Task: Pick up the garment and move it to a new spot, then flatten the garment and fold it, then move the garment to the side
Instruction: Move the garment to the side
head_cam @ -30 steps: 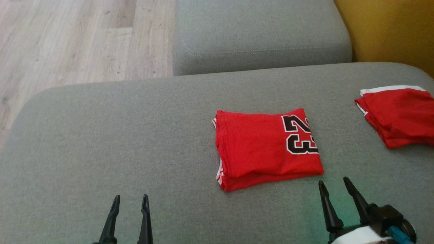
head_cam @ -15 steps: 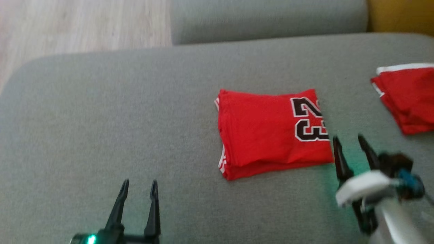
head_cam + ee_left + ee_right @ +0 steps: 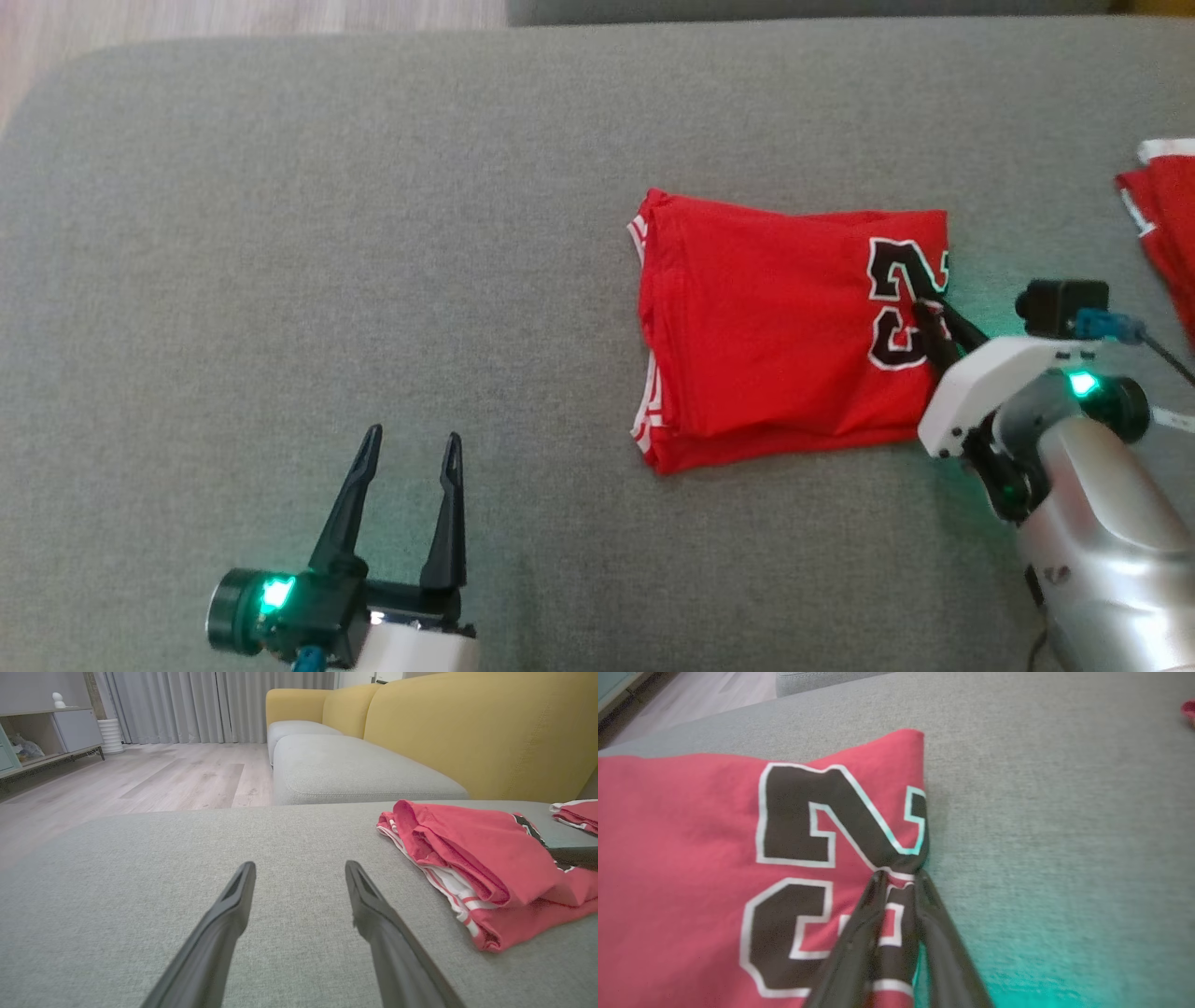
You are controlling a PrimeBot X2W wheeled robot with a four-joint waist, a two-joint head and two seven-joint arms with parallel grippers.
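The garment (image 3: 766,327) is a red jersey folded into a rectangle on the grey cushion (image 3: 373,233), with a black and white number near its right edge. It also lies at the right of the left wrist view as the garment (image 3: 472,854). My right gripper (image 3: 929,313) has its fingers pinched on the garment's right edge at the number; in the right wrist view the cloth (image 3: 896,858) bunches between the fingertips of that gripper (image 3: 899,875). My left gripper (image 3: 411,448) rests open over bare cushion at the lower left, well apart from the garment, also seen as the left gripper (image 3: 299,870).
Another folded red cloth (image 3: 1162,215) lies at the cushion's far right edge. A second grey seat (image 3: 345,770) and a yellow sofa back (image 3: 490,728) stand beyond. Wooden floor (image 3: 154,774) lies past the cushion's left and far edges.
The camera has tilted down. My right gripper moved forward to the garment's right edge and closed on it. The left gripper stayed open.
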